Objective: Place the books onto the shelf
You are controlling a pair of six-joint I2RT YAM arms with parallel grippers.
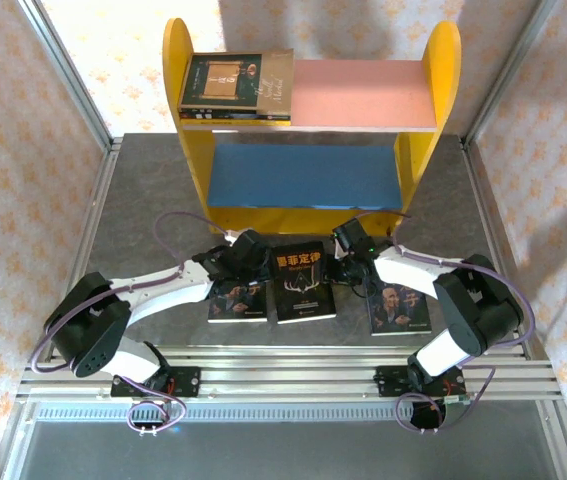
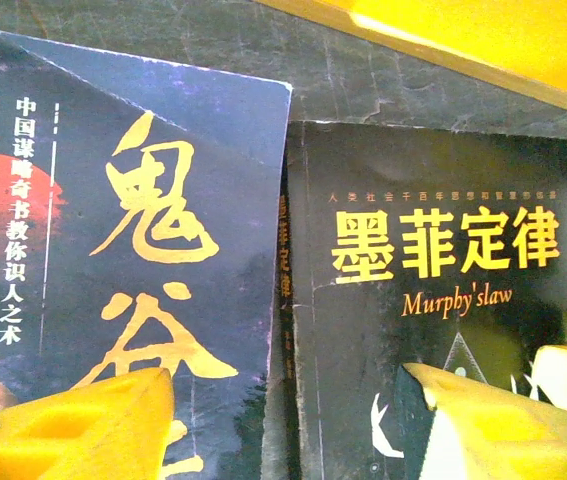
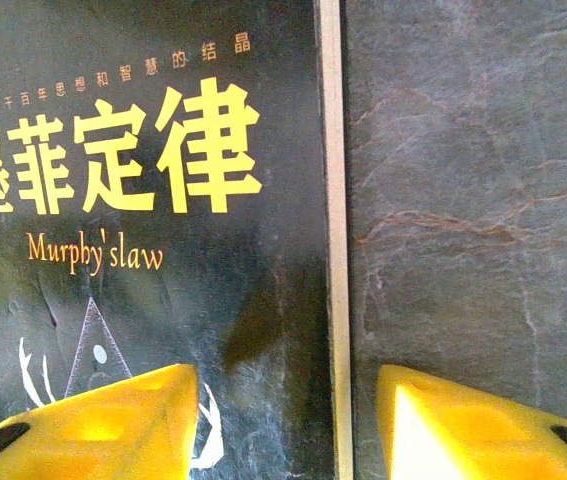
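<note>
Left fingers (image 2: 73, 430), apart, straddle the gap between blue book (image 2: 113, 250) and antlers book (image 2: 433, 300); right fingers (image 3: 103, 420), apart, straddle its right edge.

The black book (image 1: 304, 290) bears yellow lettering, apparently white antlers; shelf (image 1: 176, 85) yellow, pink, blue.

Cover of black book (image 2: 433, 330): yellow "墨菲定律", orange "Murphy'slaw" beneath. Cover of dark blue book (image 2: 213, 130): large gold "鬼谷", white vertical line "中国谋略奇书教你识人之术".
</note>
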